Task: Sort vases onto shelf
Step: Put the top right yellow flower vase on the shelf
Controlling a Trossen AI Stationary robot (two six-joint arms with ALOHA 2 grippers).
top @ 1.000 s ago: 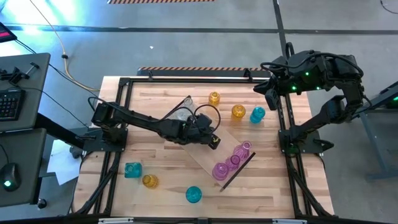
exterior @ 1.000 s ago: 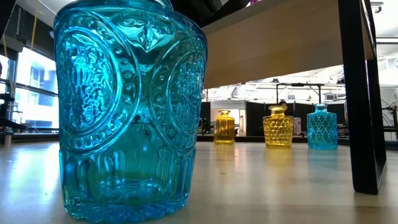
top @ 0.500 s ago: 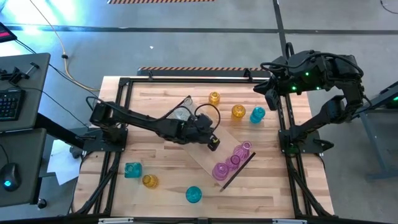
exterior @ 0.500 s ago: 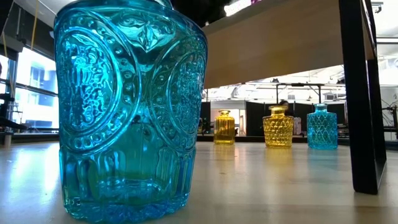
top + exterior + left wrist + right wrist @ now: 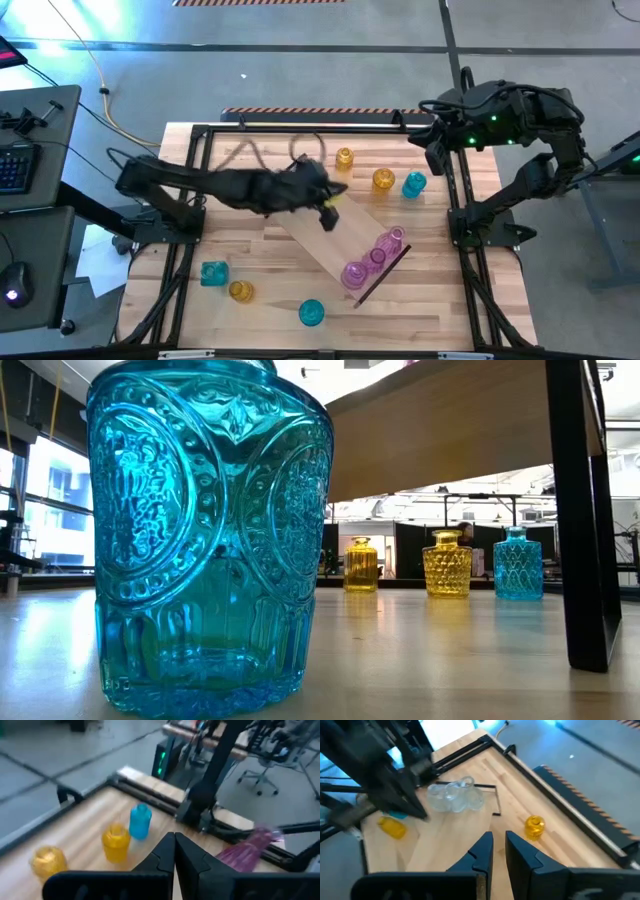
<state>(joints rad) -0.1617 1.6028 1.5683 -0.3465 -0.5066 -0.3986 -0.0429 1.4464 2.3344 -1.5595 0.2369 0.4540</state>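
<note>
A keyboard [image 5: 15,165], a mouse [image 5: 13,296] and an office chair [image 5: 272,767] surround the table.

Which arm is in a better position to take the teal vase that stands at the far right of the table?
Probably the right. Its claw hangs just beside the teal vase, over the table's right edge. The left claw is over the shelf at mid-table, farther from that vase, with the amber vase between them.
</note>
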